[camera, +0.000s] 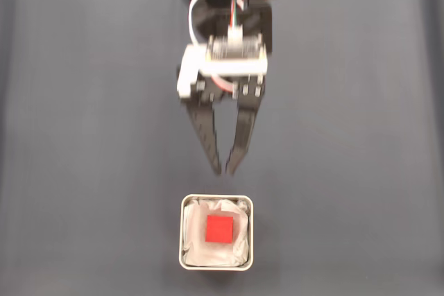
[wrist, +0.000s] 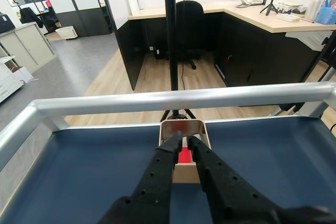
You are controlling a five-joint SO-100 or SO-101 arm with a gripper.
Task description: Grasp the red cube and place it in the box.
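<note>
The small bright red cube [camera: 220, 228] lay in the white-lined beige box [camera: 183, 233]. The black two-finger gripper [camera: 225, 169], nearly closed and empty, hovered beside it; placement looked done, leaving only retreat.

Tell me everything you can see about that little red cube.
The red cube is small, bright and plain, with matte faces. It lies flat in the middle of the box, resting on its crumpled white lining. The gripper sits apart from it, jaws nearly closed and empty. In the wrist view a red sliver shows between the black fingers.
</note>
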